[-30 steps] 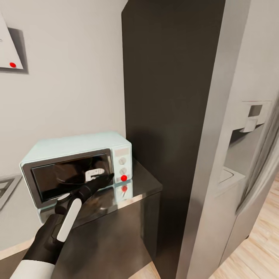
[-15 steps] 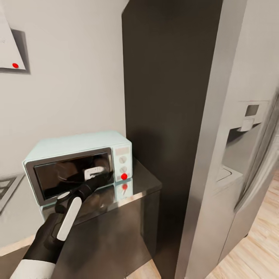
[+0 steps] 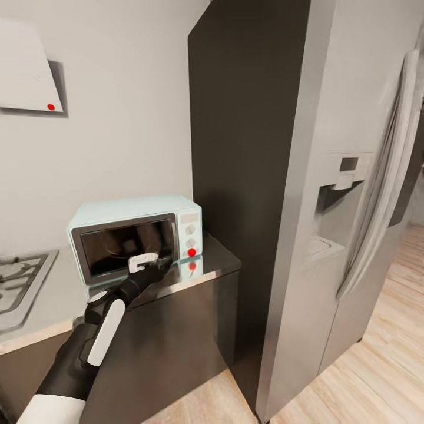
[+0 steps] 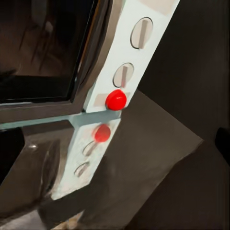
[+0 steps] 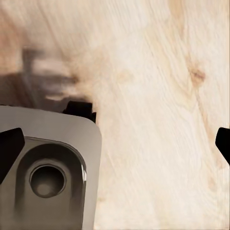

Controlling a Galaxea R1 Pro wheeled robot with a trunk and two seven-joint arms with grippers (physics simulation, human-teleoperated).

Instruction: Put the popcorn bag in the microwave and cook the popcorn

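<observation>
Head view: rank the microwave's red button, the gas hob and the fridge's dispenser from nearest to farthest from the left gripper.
1. The red button, low on the microwave's white panel, just right of the left gripper.
2. The gas hob, along the countertop at the picture's left.
3. The fridge's dispenser, off to the right past the dark tall panel.

Grey fridge right; gas hob left; wood floor.

Grey wall, wood floor
</observation>
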